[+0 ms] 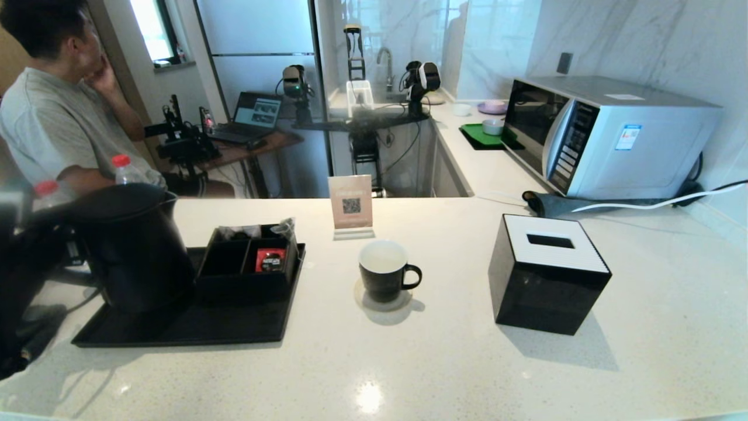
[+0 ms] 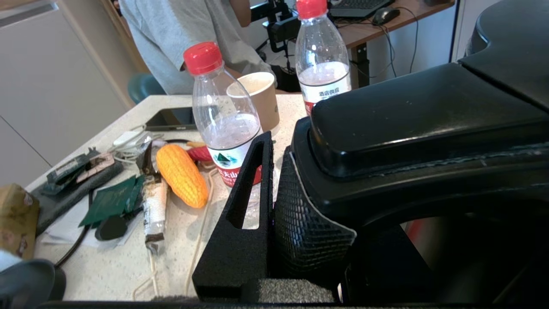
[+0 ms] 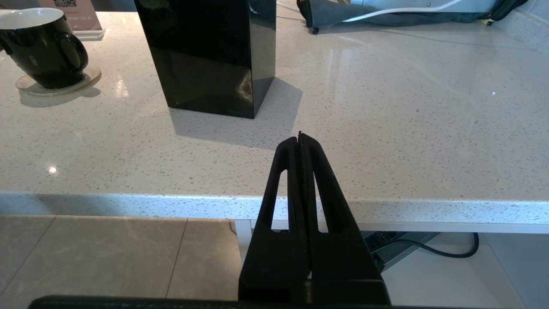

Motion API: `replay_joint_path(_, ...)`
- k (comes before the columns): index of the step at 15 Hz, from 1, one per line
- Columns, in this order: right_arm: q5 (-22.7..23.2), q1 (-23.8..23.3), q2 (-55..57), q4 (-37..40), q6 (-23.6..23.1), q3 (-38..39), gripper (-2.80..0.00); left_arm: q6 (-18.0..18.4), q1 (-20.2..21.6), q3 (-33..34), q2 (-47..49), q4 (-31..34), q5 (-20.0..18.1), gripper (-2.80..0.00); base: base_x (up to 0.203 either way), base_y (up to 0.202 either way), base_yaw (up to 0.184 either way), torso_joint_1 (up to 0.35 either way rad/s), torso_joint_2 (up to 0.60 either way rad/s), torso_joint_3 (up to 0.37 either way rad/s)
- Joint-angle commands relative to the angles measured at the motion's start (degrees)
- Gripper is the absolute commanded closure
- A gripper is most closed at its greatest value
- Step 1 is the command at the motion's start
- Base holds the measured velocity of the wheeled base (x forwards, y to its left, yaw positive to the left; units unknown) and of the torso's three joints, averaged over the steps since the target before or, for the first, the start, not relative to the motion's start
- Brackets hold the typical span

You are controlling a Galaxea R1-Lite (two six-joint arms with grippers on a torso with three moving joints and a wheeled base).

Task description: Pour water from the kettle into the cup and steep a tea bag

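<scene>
The matte black kettle (image 1: 134, 245) is lifted just above the left end of a black tray (image 1: 193, 327). Its loop handle (image 2: 429, 124) points towards my left arm. My left gripper (image 1: 35, 234) (image 2: 313, 163) is shut on that handle; one finger's meshed pad (image 2: 300, 223) presses against it and the other finger is hidden. The black cup (image 1: 383, 272) (image 3: 40, 47), white inside, sits on a coaster mid-counter, handle to the right. No water shows in it. No tea bag is visible. My right gripper (image 3: 300, 137) is shut and empty over the counter's front edge, near the tissue box.
A black organiser box (image 1: 248, 260) with a red-and-black sachet (image 1: 270, 260) sits on the tray. A black tissue box (image 1: 549, 275) stands right of the cup, with a QR sign (image 1: 351, 204) behind and a microwave (image 1: 608, 137) at the back right. Two water bottles (image 2: 225, 116), a paper cup (image 2: 257, 98) and clutter lie beyond the kettle.
</scene>
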State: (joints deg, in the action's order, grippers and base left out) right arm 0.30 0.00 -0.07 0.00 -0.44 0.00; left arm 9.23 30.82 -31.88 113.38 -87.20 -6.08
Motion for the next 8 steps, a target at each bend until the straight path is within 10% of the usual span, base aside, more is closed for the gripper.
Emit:
replay_joint_path(1,0.0,0.0,0.1,0.0,0.0,0.0,0.0,-0.1,0.0,2.2,-3.3,-2.7,0.0,0.0,0.0,0.0,0.0,0.0,0.0,0.0)
replay_joint_path(8,0.0,0.0,0.1,0.0,0.0,0.0,0.0,-1.2,0.3,7.5,-9.5,-2.7,0.3,0.0,0.0,0.0,0.0,0.0,0.0,0.0)
